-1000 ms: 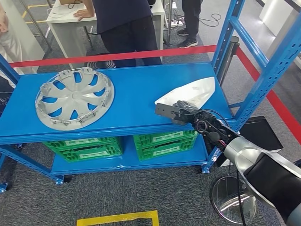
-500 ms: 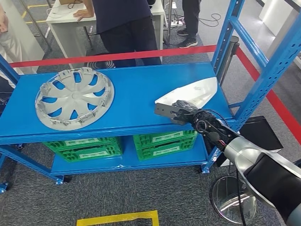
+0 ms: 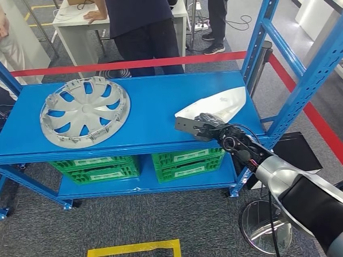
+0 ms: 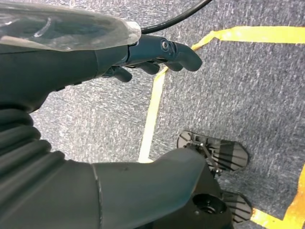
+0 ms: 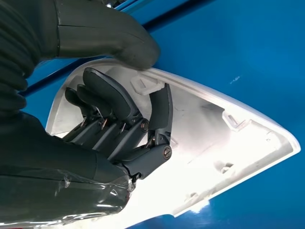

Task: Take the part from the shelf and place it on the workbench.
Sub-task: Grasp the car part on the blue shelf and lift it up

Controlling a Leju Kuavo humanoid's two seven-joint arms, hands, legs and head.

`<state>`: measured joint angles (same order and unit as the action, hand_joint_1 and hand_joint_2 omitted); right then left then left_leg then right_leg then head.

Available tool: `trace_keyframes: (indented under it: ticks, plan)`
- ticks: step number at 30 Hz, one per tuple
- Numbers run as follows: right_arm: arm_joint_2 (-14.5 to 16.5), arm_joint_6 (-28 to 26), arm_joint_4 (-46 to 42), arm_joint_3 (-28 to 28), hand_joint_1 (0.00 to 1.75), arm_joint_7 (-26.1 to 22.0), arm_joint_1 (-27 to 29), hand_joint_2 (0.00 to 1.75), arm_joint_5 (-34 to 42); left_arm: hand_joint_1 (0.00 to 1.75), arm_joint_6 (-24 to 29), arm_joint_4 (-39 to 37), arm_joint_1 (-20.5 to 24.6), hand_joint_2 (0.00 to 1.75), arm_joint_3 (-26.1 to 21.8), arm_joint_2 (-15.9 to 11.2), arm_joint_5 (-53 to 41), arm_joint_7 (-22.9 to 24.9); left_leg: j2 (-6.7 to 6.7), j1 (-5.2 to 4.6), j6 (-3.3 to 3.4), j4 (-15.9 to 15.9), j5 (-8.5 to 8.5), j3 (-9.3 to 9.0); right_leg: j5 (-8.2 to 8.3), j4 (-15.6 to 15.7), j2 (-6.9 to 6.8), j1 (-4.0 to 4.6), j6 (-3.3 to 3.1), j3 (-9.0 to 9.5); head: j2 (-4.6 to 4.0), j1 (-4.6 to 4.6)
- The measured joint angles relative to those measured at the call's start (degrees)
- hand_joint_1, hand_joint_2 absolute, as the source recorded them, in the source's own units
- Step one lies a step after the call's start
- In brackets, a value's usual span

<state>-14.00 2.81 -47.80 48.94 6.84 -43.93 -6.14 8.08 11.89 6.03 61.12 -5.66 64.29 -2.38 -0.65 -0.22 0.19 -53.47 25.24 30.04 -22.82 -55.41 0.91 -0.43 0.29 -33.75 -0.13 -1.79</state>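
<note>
On your left wrist camera, the left hand [image 4: 118, 57] hangs over the speckled grey carpet floor [image 4: 248, 90], holding nothing. Its dark fingers [image 4: 172, 50] are stretched out loosely side by side, slightly curved at the tips, with the thick grey thumb [image 4: 144, 186] apart from them. You can see yellow tape lines [image 4: 153, 112] on the carpet, one running under the fingers and meeting another that crosses it.

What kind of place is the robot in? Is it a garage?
Probably a workshop or test area for car parts: a blue metal shelf holds a hubcap and a white part, with green crates below and red barrier tape around.
</note>
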Motion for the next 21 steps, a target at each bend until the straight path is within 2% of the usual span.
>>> trace_keyframes:
  ticks: [7, 14, 21]
  plan:
    - [-0.01, -2.87, -0.25, -0.54, 1.75, -0.97, 0.15, 1.75, 0.14, 0.00, 1.15, 0.00, -0.01, 1.75, -0.17, -0.13, 1.21, -0.11, 0.00, 0.00, 0.00, 0.00, 0.00, 0.01, 0.00, 0.00, 0.00, 0.00, 0.00, 0.00, 0.00, 0.00]
    - [0.00, -13.95, -4.33, -3.46, 1.75, -8.49, 1.47, 1.75, 0.99, 0.00, 1.80, 0.00, -0.03, 1.75, -0.22, -0.13, 1.49, -0.11, 0.00, 0.00, 0.00, 0.00, 0.00, 0.01, 0.00, 0.00, 0.00, 0.00, 0.00, -0.01, 0.00, 0.01]
    - [0.01, -18.53, -11.94, -7.27, 1.75, -11.08, 2.80, 1.75, 1.42, 0.00, 2.16, 0.00, -0.05, 1.75, -0.26, -0.13, 1.67, -0.11, -0.02, 0.00, 0.00, 0.00, 0.00, 0.03, 0.00, 0.00, -0.06, 0.01, 0.00, -0.01, 0.00, 0.03]
